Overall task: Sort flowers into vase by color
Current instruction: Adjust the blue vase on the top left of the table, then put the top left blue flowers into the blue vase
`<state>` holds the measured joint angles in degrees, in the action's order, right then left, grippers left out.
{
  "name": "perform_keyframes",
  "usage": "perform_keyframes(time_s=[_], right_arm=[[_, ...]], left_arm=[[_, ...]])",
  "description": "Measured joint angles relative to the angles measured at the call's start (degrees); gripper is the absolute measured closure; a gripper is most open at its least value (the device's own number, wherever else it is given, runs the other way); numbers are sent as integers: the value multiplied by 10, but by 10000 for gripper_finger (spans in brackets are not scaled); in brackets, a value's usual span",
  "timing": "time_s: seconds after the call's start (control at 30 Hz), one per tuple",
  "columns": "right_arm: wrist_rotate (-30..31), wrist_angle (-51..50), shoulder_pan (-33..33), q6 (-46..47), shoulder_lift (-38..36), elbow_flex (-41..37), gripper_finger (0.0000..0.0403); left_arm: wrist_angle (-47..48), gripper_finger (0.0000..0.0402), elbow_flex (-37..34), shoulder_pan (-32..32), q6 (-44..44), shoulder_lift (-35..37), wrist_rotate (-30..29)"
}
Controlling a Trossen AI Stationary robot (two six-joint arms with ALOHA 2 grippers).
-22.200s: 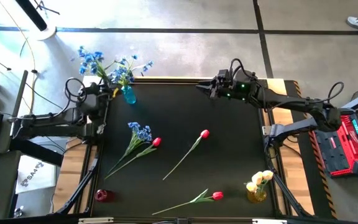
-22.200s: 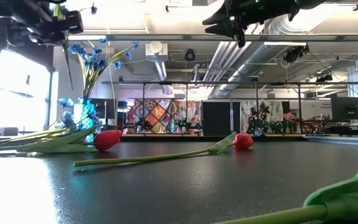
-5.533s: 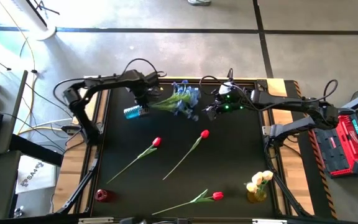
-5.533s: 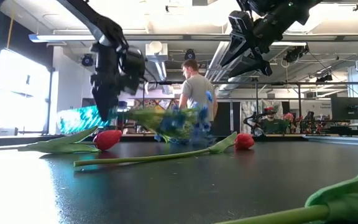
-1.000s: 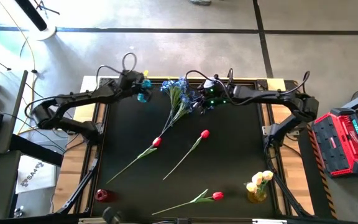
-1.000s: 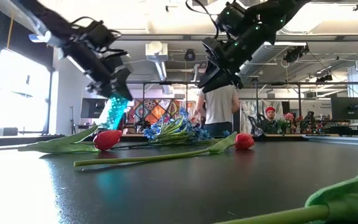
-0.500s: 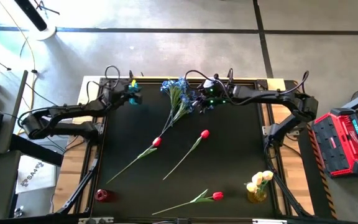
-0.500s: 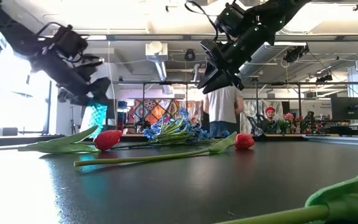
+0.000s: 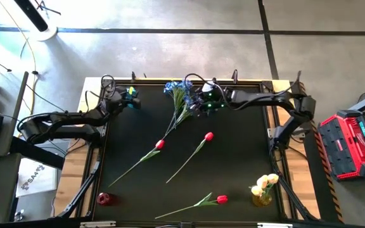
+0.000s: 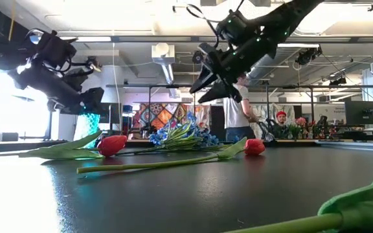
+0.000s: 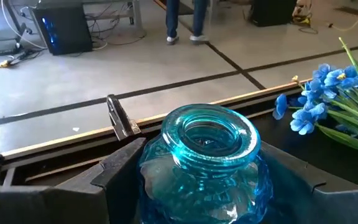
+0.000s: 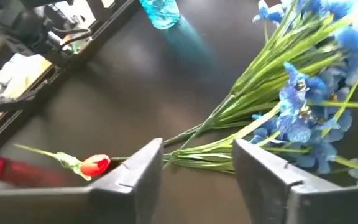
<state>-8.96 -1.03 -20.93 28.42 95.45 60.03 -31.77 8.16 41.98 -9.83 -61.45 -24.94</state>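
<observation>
Blue sprays [image 9: 184, 95] flat, blossoms toward far edge | right end effector [image 9: 199, 104] above, empty, parted

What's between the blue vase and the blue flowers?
Nothing: bare black table between the blue vase and the blue flowers, clearest in the high view.

Looking straight down, you see the left gripper [image 9: 132, 98] at the black table's [image 9: 246, 158] far left corner, closed around a small blue vase [image 9: 132, 95]. The right gripper [image 9: 201, 103] hangs over the far edge, right above a bunch of blue flowers [image 9: 181, 96] lying flat, stems pointing toward a red tulip [image 9: 160, 145]. Two more red tulips [image 9: 208, 136] [image 9: 221, 200] lie mid-table and near the front. A red vase [image 9: 104, 199] stands front left; a yellow vase [image 9: 262, 197] with pale yellow tulips [image 9: 265, 183] stands front right.
</observation>
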Motion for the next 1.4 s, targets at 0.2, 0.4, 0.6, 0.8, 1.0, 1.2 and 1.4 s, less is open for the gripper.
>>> perform_keyframes(time_s=[0.2, 0.4, 0.6, 0.8, 1.0, 1.2, 1.4], right_arm=[[59, 26, 9, 2, 32, 0, 177], [60, 25, 7, 14, 57, 0, 195], [60, 26, 7, 36, 57, 0, 210], [48, 26, 7, 51, 53, 0, 210], [39, 26, 7, 66, 51, 0, 210], [38, 26, 7, 97, 51, 0, 210], [47, -2, 7, 127, 27, 0, 210]], left_arm=[[4, 104, -5, 0, 1, -1, 14], [2, 68, -5, 0, 15, 21, 50], [20, 62, -5, 0, 35, 96, 67], [66, 62, 2, 0, 35, 182, 79], [220, 62, 104, -1, 35, 218, 111], [302, 62, 212, -20, -11, 158, 162], [310, 62, 267, -81, -82, 33, 190]])
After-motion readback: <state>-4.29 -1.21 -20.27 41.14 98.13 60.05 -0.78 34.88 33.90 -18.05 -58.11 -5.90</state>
